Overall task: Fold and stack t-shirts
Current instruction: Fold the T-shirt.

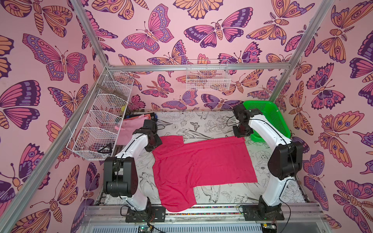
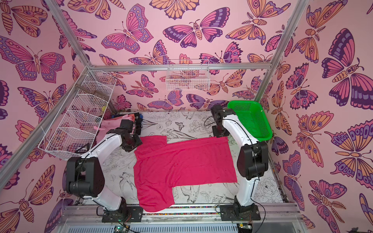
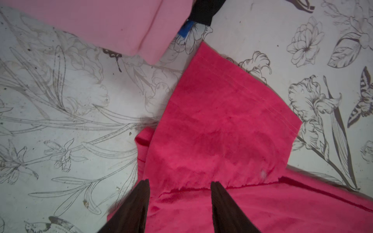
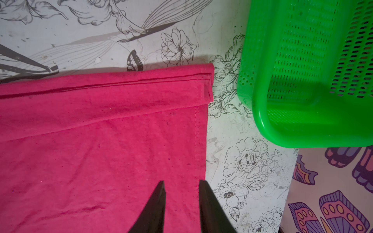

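The crimson t-shirt [image 1: 201, 165] lies spread flat across the middle of the floral-printed desk [image 1: 212, 125] in both top views, with its collar end toward the left arm and its bottom hem toward the right arm. One sleeve [image 3: 222, 113] lies flat at the back. The other sleeve [image 1: 177, 197] drapes over the desk's front edge.

The left jaws stand spread above the seam of the back sleeve, gripping nothing. The right jaws are parted less widely over the hem corner near the green mesh basket [image 4: 302, 80]. Whether their tips touch the cloth I cannot tell.

A narrow strip [image 4: 121, 88] along the shirt's back edge is folded over. A folded light pink t-shirt [image 1: 129, 127] sits in the desk's back left corner, apart from the crimson one.
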`<state>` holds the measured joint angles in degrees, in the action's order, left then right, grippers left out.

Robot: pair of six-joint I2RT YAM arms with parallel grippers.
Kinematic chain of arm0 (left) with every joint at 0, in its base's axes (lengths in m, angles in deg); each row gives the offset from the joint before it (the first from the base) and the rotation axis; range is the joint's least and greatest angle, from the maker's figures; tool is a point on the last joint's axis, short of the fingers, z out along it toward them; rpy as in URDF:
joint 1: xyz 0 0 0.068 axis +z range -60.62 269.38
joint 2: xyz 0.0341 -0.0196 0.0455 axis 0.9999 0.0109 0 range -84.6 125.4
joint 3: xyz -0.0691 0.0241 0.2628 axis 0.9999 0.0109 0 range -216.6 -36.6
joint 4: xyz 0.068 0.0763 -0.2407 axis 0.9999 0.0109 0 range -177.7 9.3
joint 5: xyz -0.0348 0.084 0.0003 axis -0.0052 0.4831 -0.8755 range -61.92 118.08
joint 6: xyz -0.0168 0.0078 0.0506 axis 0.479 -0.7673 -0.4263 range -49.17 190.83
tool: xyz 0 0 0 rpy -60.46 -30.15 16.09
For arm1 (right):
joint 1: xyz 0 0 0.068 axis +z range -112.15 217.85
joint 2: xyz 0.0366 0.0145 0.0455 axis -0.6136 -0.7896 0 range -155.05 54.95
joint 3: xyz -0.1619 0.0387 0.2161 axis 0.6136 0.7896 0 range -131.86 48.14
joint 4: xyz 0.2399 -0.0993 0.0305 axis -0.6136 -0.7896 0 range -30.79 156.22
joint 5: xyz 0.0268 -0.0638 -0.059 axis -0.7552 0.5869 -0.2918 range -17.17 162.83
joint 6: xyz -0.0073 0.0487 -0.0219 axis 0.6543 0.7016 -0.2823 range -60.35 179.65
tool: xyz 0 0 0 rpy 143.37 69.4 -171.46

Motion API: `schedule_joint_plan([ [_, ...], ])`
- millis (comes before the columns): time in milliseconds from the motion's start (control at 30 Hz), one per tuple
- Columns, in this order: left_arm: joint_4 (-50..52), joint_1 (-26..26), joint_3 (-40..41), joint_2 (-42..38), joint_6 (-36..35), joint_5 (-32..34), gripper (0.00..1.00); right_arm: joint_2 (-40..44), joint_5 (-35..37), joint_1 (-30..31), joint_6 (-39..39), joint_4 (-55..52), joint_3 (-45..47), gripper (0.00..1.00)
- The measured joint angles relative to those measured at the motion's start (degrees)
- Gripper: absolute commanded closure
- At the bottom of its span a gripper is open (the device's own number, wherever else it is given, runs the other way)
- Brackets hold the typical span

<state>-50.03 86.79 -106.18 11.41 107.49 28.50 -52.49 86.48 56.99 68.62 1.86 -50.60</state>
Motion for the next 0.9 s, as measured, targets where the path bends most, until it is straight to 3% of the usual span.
schedule_joint_plan([
  [267, -0.79, 0.48, -7.08, 11.98, -0.11, 0.85, 0.46, 0.00, -0.85, 0.13, 0.02, 1.79, 4.00, 0.68],
  [900, -2.43, 3.82, -14.10, 20.50, -0.44, -1.11, 0.47, -0.74, -1.77, 1.36, 0.26, 1.84, -0.57, 0.68],
])
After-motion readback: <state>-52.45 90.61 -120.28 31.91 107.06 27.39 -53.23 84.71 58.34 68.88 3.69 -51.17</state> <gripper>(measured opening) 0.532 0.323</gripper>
